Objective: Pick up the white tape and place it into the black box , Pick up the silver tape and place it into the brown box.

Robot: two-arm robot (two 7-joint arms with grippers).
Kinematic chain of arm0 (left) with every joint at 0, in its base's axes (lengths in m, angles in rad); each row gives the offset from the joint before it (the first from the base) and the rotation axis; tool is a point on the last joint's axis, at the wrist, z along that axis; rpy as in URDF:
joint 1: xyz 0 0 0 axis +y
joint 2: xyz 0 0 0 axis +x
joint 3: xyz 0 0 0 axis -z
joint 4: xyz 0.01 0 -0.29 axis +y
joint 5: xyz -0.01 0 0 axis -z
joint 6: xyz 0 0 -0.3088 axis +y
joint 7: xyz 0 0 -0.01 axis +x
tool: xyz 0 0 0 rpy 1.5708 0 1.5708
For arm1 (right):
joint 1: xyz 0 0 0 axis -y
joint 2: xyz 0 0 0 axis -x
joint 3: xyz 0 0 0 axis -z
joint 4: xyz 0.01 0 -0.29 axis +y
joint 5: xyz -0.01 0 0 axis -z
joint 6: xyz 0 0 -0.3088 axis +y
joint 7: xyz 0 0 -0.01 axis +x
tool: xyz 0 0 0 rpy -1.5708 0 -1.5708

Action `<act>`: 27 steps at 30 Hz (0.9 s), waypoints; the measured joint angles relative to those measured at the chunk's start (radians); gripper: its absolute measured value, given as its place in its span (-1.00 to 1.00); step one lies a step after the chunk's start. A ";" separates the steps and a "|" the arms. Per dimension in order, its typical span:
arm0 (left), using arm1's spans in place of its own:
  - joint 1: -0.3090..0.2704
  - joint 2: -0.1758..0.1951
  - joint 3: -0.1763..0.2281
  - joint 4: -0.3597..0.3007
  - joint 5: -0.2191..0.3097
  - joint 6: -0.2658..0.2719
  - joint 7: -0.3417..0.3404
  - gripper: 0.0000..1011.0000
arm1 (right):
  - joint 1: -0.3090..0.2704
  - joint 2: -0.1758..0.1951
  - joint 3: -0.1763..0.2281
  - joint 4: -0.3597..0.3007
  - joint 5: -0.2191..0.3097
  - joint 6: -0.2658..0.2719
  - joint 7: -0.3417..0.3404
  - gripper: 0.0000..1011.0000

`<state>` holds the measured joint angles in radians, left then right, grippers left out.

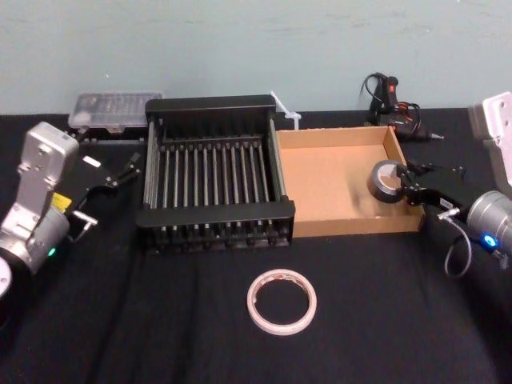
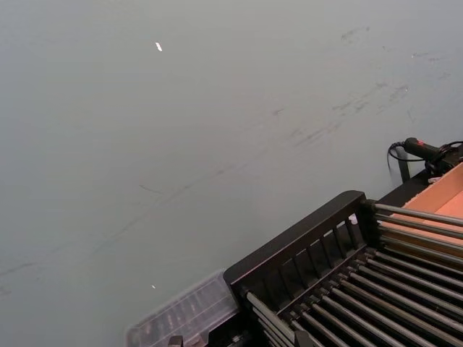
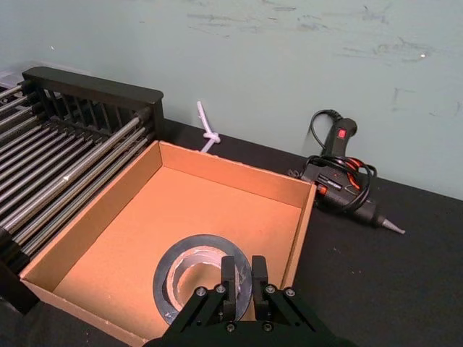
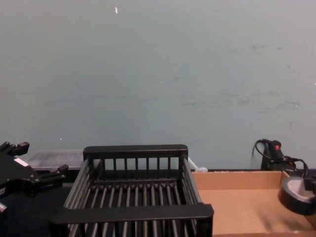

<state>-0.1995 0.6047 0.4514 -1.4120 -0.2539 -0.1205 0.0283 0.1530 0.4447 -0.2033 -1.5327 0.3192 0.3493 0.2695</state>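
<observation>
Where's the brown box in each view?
Head: brown box centre-right, beside the black box; right gripper holds the silver tape over its right part; left gripper idle, far left.
Left wrist: orange wall sliver past the black box's bars.
Right wrist: its floor under the held tape.
Chest: lower right.
Shared landmark: glue gun behind the box.

Matt black cloth table cover (image 1: pixel 160 336); black plastic slatted crate (image 1: pixel 214 105), bars faintly glossy; tan cardboard tray (image 1: pixel 352 225), matt and papery; silver-grey tape roll (image 1: pixel 375 186), dull sheen; white tape ring (image 1: pixel 253 304), smooth; painted wall (image 1: pixel 240 48), matt, scuffed.
</observation>
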 joint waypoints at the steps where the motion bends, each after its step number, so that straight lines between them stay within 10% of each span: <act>1: 0.000 0.000 0.000 0.000 0.000 0.000 0.000 0.98 | 0.006 -0.004 -0.003 0.008 -0.003 -0.001 0.002 -0.73; 27: 0.000 0.000 0.000 0.000 0.000 0.000 0.000 0.98 | 0.016 -0.010 -0.007 0.019 -0.012 -0.008 0.006 -0.50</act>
<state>-0.1995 0.6047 0.4514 -1.4120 -0.2539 -0.1205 0.0283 0.1689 0.4350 -0.2101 -1.5134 0.3072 0.3416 0.2752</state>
